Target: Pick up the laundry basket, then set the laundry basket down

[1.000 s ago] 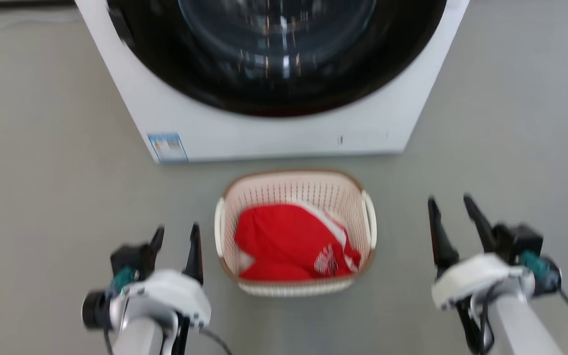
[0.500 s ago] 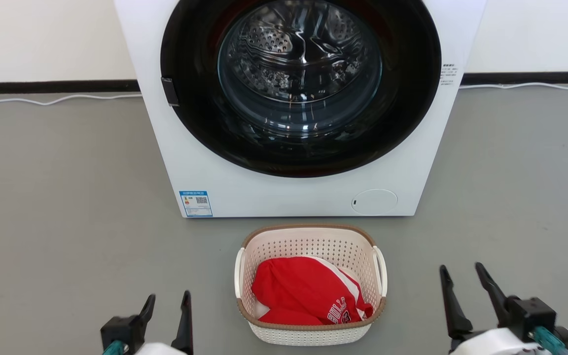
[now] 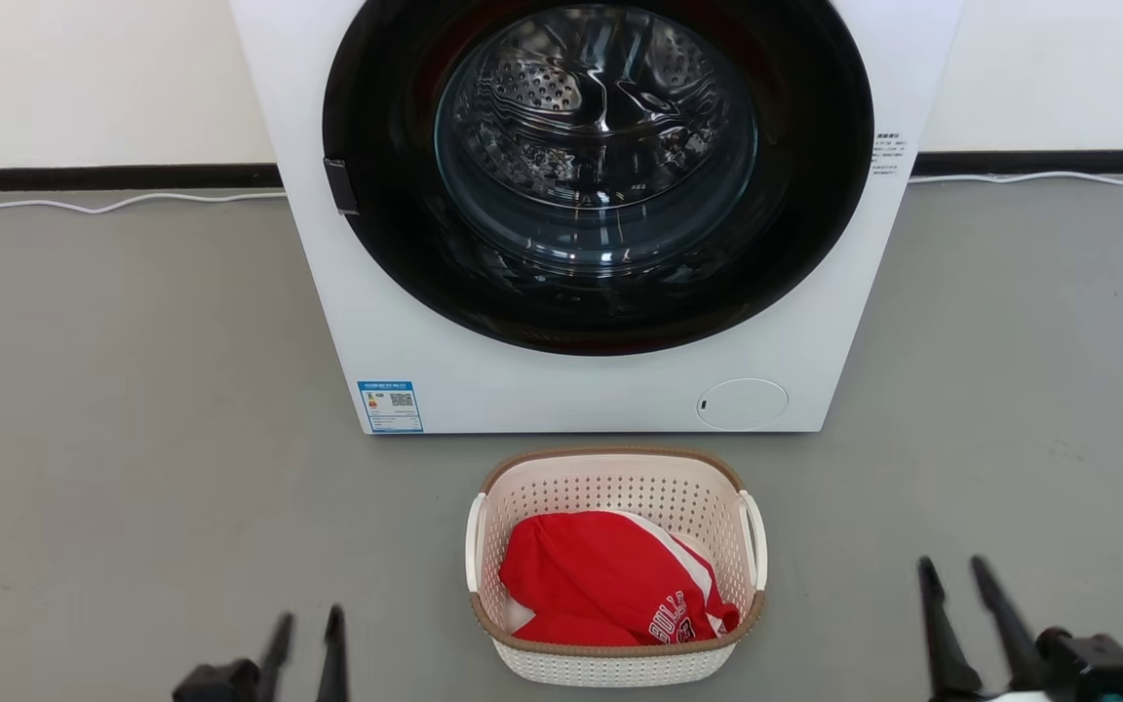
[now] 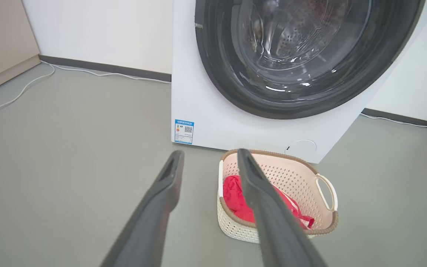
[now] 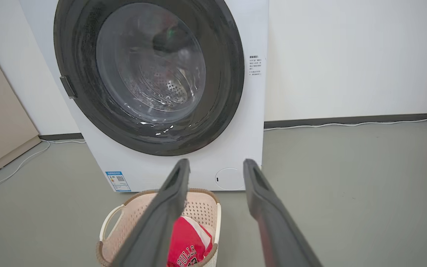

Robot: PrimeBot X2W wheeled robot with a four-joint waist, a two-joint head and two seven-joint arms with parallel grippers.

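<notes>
**Position.** The laundry basket stands upright on the floor, just in front of the washing machine, with a red garment lying loose inside. Its white loop handles face left and right.

**Stage.** A basket on the floor with both arms clear fits either a basket awaiting its lift or one already set back down. The views do not settle which.

**Handling, as judged.** The basket looks light and would slide if nudged. In either case, arm travel should stay clear of the rim. The side loops are the sound holds, and an even two-sided hold would keep it level.

**Jaws.** The left gripper has its jaws parted by a moderate gap, holding and touching nothing, well apart from the basket's left side. The right gripper is likewise parted and empty, well apart on the right.
</notes>
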